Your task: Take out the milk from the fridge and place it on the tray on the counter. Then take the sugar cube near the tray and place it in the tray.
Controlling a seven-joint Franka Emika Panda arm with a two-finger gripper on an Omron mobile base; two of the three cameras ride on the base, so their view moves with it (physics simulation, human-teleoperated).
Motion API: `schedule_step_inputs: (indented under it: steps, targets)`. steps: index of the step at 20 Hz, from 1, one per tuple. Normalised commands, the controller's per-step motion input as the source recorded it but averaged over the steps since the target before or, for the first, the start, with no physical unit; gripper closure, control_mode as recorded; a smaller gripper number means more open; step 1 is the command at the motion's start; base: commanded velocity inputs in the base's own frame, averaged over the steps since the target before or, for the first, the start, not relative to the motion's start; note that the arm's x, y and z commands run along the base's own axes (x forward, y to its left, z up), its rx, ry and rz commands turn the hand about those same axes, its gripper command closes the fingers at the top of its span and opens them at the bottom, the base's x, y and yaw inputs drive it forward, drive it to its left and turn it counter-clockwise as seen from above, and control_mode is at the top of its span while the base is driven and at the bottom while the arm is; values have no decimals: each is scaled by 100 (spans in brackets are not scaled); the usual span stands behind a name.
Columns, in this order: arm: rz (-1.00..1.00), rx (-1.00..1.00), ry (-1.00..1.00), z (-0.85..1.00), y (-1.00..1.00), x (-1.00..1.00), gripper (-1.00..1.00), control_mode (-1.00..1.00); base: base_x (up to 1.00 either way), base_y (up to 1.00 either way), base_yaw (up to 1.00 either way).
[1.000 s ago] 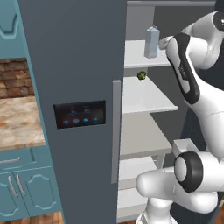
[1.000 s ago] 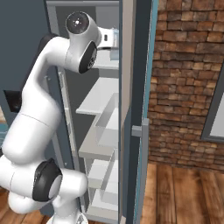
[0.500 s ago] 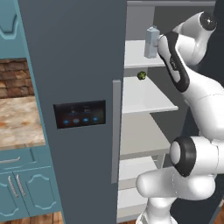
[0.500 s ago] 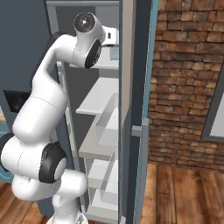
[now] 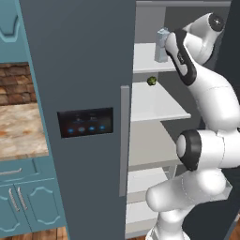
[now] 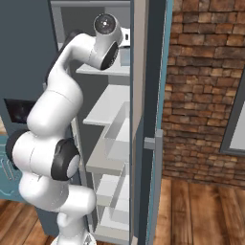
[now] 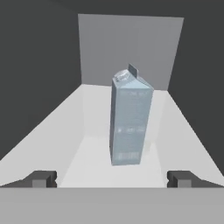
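Standing upright on the top white shelf of the open fridge (image 5: 84, 70), the milk (image 5: 162, 45) sits at about one o'clock in the left base view, with the arm's upper links reaching toward it from the right. A small dark-green round item (image 5: 152, 81) lies on the shelf below, at six o'clock from the carton. The counter (image 5: 21, 131) shows at nine o'clock.

In the right base view, the arm bends into the fridge at twelve o'clock.

In the hand view, the gripper (image 7: 112, 179) is spread fully wide and holds nothing; the milk stands at twelve o'clock, centred between the fingertips (image 7: 41, 178) but apart from them.
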Motion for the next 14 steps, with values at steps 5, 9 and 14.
schedule_step_inputs:
  steps: [5, 9, 14]
  targets:
    - [2, 0, 0, 0, -13, 43, -100, -100, 0, 0, 0]
    - [0, 0, 0, 0, -3, 51, -100, -100, 0, 0, 0]
    - [0, -1, 0, 0, 0, 34, -100, -100, 0, 0, 0]
